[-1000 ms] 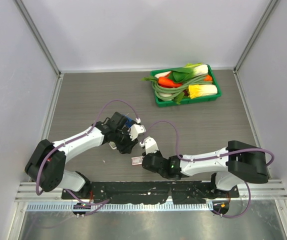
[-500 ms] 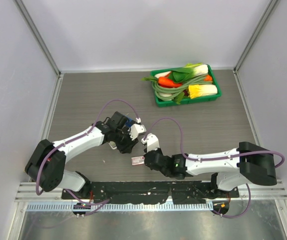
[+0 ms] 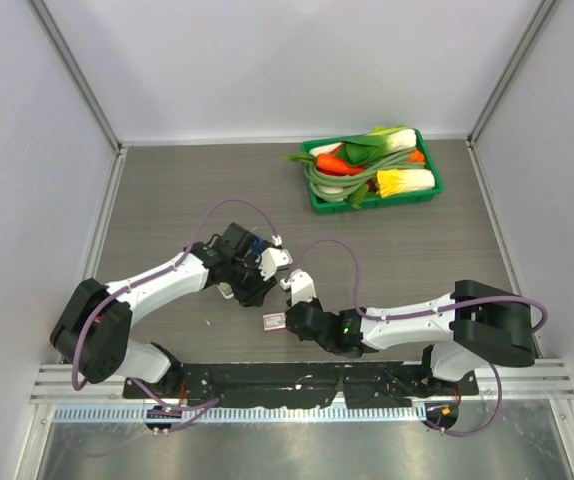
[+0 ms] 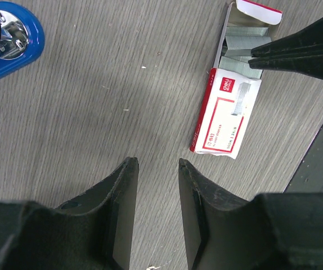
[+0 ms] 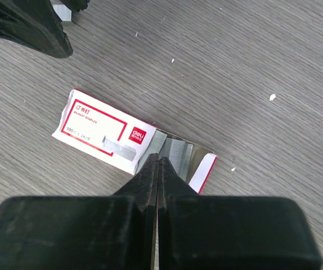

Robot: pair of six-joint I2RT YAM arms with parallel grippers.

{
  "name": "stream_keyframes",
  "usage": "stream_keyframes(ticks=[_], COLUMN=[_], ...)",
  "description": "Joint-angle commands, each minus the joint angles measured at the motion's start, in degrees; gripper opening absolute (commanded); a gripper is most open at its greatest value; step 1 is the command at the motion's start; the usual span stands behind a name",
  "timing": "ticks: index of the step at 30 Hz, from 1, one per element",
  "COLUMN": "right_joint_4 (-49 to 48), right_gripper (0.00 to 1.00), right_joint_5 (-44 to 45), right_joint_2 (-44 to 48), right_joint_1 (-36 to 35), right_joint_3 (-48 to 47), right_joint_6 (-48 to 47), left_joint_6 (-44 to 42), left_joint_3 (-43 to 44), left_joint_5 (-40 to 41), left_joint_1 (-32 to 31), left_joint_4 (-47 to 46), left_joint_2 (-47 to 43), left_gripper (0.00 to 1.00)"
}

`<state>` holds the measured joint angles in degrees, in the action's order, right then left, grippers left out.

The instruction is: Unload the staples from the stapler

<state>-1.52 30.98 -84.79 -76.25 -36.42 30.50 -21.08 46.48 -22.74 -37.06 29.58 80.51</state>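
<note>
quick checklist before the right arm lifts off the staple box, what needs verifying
1. Staple box open: ok, end flap folded back.
2. Right tool closed: ok, jaws together over the box's open end.
3. Staples pinched in it: cannot tell.
4. Left tool free: ok, jaws apart, nothing between.
5. Stapler clear of the box: ok, lying apart on the table.

Red-and-white staple box: "deli" logo on red patch; smaller print unreadable.
</note>
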Motion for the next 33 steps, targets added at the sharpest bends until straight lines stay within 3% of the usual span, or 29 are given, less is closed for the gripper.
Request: stream_keyframes(ticks=[1, 33], right_joint_4=[-3.58, -2.62], right_gripper=[0.01, 0.01], right_joint_5=[-0.57, -1.89], right_joint_2=[-0.81, -3.53], right_joint_1=[0.31, 0.93], right_joint_3=[-0.22, -5.85], right_joint_6=[0.70, 0.17], left_joint_6=[0.34, 0.25], left_joint_3=[0.54, 0.37], left_joint_5=[-0.55, -0.37], left_joint_1=[-0.03, -0.03], left_joint_4=[-0.93, -0.67], left_joint_2=[0.17, -0.27], left_gripper=[0.39, 0.39])
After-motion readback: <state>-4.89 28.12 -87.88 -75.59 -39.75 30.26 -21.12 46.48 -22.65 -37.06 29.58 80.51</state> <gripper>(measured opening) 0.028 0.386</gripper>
